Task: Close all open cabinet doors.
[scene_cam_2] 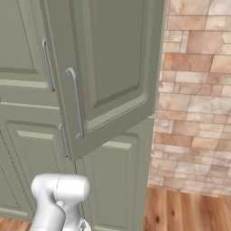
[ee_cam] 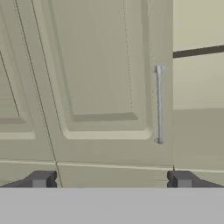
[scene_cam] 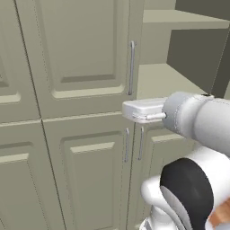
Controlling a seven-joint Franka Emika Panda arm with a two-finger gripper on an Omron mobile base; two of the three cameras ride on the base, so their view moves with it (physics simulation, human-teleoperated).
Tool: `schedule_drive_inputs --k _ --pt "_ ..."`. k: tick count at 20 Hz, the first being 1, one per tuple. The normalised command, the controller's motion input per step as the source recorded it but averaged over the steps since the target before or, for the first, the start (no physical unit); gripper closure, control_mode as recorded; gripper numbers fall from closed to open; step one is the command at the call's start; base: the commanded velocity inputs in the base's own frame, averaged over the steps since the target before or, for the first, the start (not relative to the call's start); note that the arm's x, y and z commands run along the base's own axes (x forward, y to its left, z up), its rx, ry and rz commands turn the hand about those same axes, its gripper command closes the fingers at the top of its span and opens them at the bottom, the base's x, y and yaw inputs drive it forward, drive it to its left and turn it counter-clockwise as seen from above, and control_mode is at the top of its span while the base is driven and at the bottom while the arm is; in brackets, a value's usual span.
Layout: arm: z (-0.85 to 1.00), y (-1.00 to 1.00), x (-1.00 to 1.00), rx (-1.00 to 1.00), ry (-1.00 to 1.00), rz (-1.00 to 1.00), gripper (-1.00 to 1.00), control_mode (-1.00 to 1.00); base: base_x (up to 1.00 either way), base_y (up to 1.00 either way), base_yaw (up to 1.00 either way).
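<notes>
One upper cabinet door (scene_cam_2: 113,67) stands swung out, its silver bar handle (scene_cam_2: 76,103) facing me. Beside it the neighbouring upper cabinet door (scene_cam: 81,54) is shut, with its handle (scene_cam: 131,67) at its right edge. The open compartment (scene_cam: 157,81) shows pale shelves. My hand (scene_cam: 143,110) hovers in front of the seam below the shut upper door, level with the open compartment's lower edge. In the hand view my gripper (ee_cam: 111,179) is open, fingertips (ee_cam: 41,179) wide apart and nothing between them, facing the shut door's handle (ee_cam: 159,105) and the open compartment (ee_cam: 197,65).
Two lower cabinet doors (scene_cam: 90,175) are shut, their handles (scene_cam: 127,143) side by side under my hand. A brick wall (scene_cam_2: 198,99) and wooden floor (scene_cam_2: 189,210) lie to the right of the cabinets. The swung-out door overhangs the space in front of the lower right door.
</notes>
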Motion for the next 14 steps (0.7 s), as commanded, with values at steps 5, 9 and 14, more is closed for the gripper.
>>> schedule_drive_inputs --k 5,9,14 --pt "0.18 -0.39 -0.8 0.0 0.09 0.0 -1.0 -1.0 0.0 0.0 0.0" --pt "0.0 -0.31 -0.69 0.0 0.06 0.0 -1.0 -1.0 0.0 0.0 0.0" --pt "0.0 -0.41 -0.4 0.0 0.0 0.0 -1.0 -1.0 0.0 0.0 0.0"
